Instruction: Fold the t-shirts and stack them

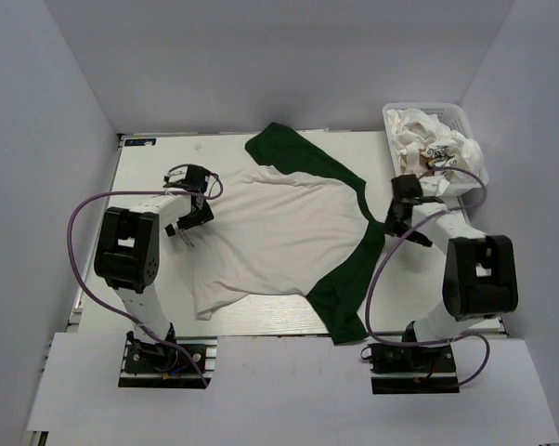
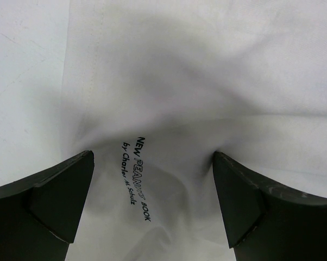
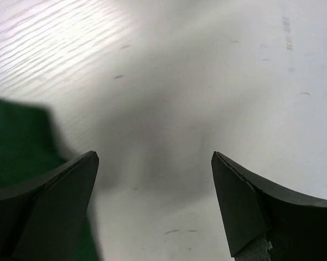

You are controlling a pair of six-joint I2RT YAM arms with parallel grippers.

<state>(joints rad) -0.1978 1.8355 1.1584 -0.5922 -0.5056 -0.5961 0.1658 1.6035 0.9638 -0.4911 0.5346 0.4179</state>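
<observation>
A white t-shirt with dark green sleeves (image 1: 279, 223) lies spread on the table. In the left wrist view its white cloth (image 2: 207, 81) shows small black printed text (image 2: 135, 176). My left gripper (image 1: 192, 219) is open, low over the shirt's left hem, jaws wide with cloth between them (image 2: 152, 185). My right gripper (image 1: 402, 216) is open over bare table just right of the right green sleeve (image 3: 17, 141), holding nothing (image 3: 155, 179). Other crumpled white t-shirts (image 1: 435, 149) with small colourful prints fill the basket.
A white plastic lattice basket (image 1: 396, 116) stands at the back right corner. The white table (image 1: 168, 158) is walled by grey panels on three sides. Purple cables loop beside both arms. The lower green sleeve (image 1: 343, 307) hangs over the table's near edge.
</observation>
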